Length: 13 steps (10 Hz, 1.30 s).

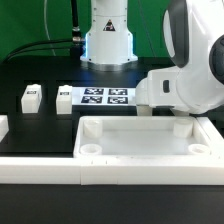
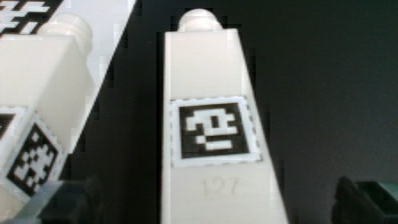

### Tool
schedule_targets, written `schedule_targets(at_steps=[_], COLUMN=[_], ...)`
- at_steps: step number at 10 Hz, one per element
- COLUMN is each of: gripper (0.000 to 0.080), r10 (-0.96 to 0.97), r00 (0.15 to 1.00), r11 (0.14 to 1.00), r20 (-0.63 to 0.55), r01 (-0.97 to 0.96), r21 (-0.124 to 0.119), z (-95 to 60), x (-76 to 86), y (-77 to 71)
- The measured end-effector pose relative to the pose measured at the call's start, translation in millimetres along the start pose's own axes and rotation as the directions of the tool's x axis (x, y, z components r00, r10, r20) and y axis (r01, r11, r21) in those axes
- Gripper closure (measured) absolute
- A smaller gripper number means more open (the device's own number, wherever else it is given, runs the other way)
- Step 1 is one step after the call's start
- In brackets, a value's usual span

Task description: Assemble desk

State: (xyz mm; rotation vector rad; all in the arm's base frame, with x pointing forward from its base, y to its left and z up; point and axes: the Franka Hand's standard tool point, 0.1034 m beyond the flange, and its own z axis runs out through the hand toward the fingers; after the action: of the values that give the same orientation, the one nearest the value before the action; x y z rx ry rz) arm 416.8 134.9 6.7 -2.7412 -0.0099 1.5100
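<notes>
Here, in the wrist view, the end effector (image 2: 214, 205) is seen released: its jaws stand wide at both sides of a white leg (image 2: 214, 70), apart from it. This leg lies on the dark tabletop (image 2: 329, 80), and a second leg (image 2: 45, 90) lies just beside. The leg is judged light, stiff and rather smooth, so it should be taken across its flat long sides, near the tag (image 2: 217, 130). Farther, in the exterior view, the desk tray (image 1: 86, 132) is seen with nothing inside.

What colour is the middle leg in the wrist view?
White leg, black-and-white tag; wrist view best.
</notes>
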Motion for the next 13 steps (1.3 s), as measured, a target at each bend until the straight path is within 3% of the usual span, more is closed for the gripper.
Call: schedule_targets(at_steps=[3,5,8,10,13], gripper=[0.0163,0.0512,0.0512,0.0512,0.0512], r10=[-0.003,-0.003,-0.005,-0.014,-0.072], r00=[1.0,1.0,1.0,1.0,0.996], r11=[1.0,1.0,1.0,1.0,0.997], r20=[-0.001,0.001,-0.003,-0.022,-0.056], r01=[0.003,0.003,0.005,0.014,0.071], r21=[-0.004,-0.004,-0.004,-0.008,-0.015], z=[1.4,2.4,0.7,-12.4,-66.1], x=[0.2,-0.1,-0.6,-7.7,-39.9], y=[-2.0,-1.7,-1.9,-2.9,-2.5])
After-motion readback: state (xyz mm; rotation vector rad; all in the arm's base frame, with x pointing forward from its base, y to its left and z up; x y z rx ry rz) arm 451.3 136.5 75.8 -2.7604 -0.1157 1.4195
